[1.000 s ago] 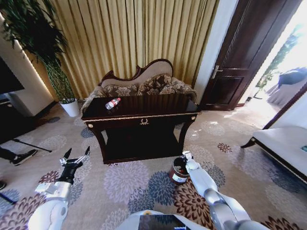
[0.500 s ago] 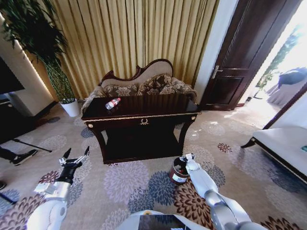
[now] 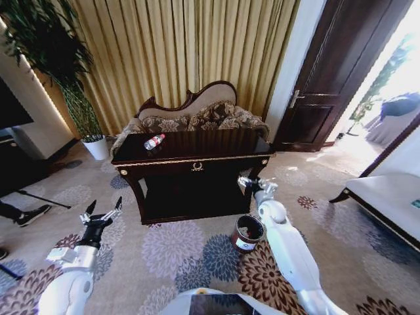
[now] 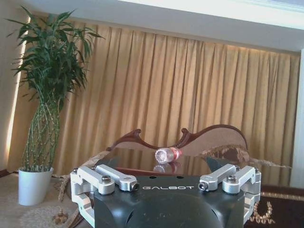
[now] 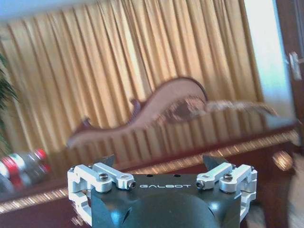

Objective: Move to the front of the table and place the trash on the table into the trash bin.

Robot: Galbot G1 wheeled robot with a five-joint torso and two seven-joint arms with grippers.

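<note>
The dark glossy table (image 3: 197, 156) with gold trim stands ahead of me on the patterned carpet. On its left end lies the trash, a clear plastic bottle with a red label (image 3: 154, 142), on its side; it also shows as the bottle (image 4: 167, 154) and the bottle (image 5: 21, 167). The trash bin (image 3: 247, 233), a small round dark bucket, stands on the floor before the table's right leg. My right gripper (image 3: 250, 182) is open, raised above the bin near the table's right front corner. My left gripper (image 3: 105, 206) is open and a little above table height, left of the table.
A carved sofa (image 3: 197, 113) stands behind the table against gold curtains. A tall plant in a white pot (image 3: 97, 147) is at the left, a dark door (image 3: 328, 85) at the right, and a pale bench (image 3: 387, 197) at the far right. A person's shoe (image 3: 29, 215) lies at the left edge.
My right arm has lifted from beside the trash bin up to the height of the table's front edge. The left gripper has barely moved.
</note>
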